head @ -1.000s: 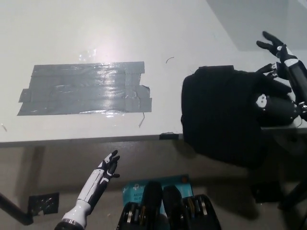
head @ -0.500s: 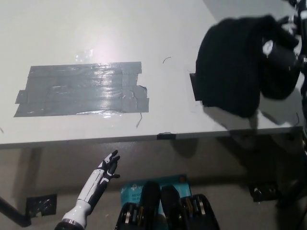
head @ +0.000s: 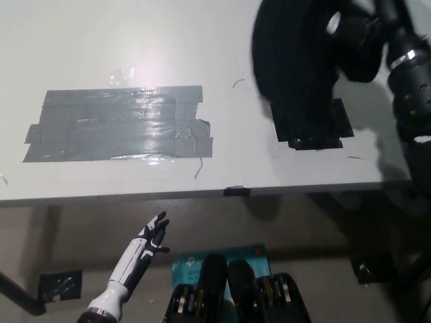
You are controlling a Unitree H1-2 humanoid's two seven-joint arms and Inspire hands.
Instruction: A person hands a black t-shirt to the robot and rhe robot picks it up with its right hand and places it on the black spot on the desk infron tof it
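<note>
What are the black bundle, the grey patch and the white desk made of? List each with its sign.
Black t-shirt, held up in the black right hand: soft matte cloth, by its folds. Grey rectangular patch: overlapping glossy tape strips, probably duct tape, by seams and glare. White desk: smooth hard top, likely laminate, faintly reflective.

We see the black t-shirt (head: 294, 64) bunched and hanging at about one o'clock, its lower edge over the black spot (head: 314, 124), a dark patch of tape lying flat on the desk at roughly three o'clock.
</note>
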